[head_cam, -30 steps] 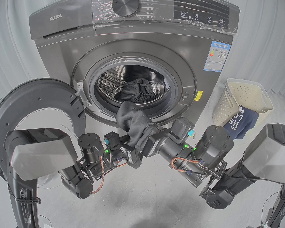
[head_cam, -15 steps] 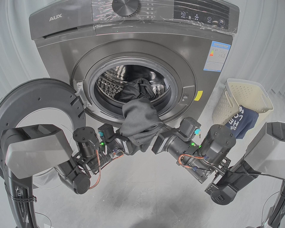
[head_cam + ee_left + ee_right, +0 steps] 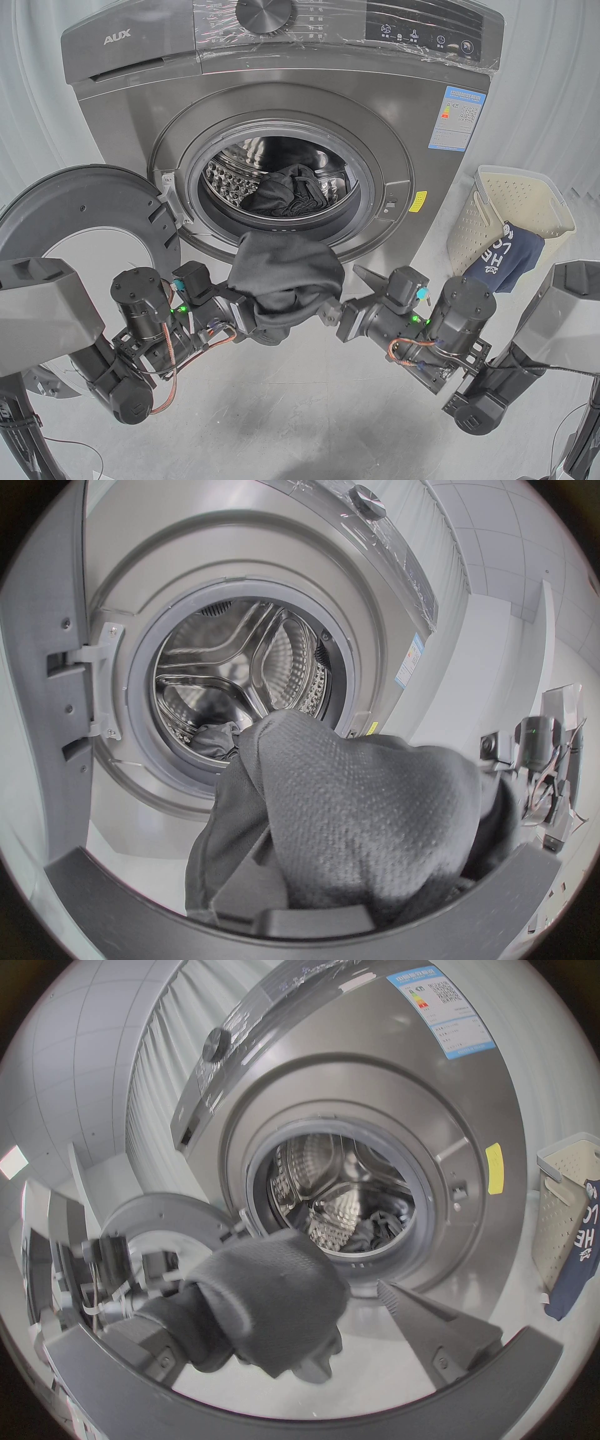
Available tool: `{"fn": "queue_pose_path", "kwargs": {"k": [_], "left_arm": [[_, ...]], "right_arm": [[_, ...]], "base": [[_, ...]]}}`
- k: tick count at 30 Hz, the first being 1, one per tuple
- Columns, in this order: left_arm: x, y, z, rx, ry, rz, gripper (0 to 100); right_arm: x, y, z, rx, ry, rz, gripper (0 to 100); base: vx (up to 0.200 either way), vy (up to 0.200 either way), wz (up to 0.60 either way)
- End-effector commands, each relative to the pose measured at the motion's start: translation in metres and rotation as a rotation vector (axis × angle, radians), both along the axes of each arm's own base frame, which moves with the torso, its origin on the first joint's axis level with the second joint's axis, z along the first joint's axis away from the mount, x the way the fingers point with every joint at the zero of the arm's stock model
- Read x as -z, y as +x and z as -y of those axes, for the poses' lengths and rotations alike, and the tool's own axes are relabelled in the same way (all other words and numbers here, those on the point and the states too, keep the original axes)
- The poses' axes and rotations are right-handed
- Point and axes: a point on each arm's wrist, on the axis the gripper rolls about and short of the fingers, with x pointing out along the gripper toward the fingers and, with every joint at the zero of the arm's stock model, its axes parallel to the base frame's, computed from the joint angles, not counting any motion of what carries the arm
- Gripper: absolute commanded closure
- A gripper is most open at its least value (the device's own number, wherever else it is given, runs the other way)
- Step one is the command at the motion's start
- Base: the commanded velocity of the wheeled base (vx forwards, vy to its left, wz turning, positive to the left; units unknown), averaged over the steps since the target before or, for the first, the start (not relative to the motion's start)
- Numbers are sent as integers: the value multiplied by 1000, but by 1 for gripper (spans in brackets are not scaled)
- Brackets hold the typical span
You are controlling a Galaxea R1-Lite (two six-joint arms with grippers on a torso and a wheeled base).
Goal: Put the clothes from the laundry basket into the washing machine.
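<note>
Loosely, dark garment [image 3: 284, 275] draped, long axis left-right

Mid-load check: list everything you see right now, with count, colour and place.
washing machine: 1, grey, straight ahead
door: 1, dark grey, swung open on the robot's left
clothes pile: 1, black, inside the drum
garment: 1, dark grey, draped over the left gripper, just below the drum opening
laundry basket: 1, cream, on the floor right of the machine
shirt: 1, navy with white print, hanging over the basket's rim
left gripper: 1, black, under the garment
right gripper: 1, grey, open, at the garment's right edge
</note>
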Motion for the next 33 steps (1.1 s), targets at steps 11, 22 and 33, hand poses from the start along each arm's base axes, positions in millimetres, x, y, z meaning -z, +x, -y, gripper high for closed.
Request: {"fn": "queue_pose_path", "kwargs": {"k": [11,22,33], "left_arm": [[-7,-45,-24,9,46,-30,100],[-12,-51,-24,15,39,-18,100],[-9,-58,-20,42,48,-34,100]], "right_arm": [[45,-71,62,-130,-293,-200,0],[47,-71,71,-114,-294,-230,0],[46,-64,71,-92,-279,-225,0]], "base": [[0,0,0],[0,0,0],[0,0,0]]}}
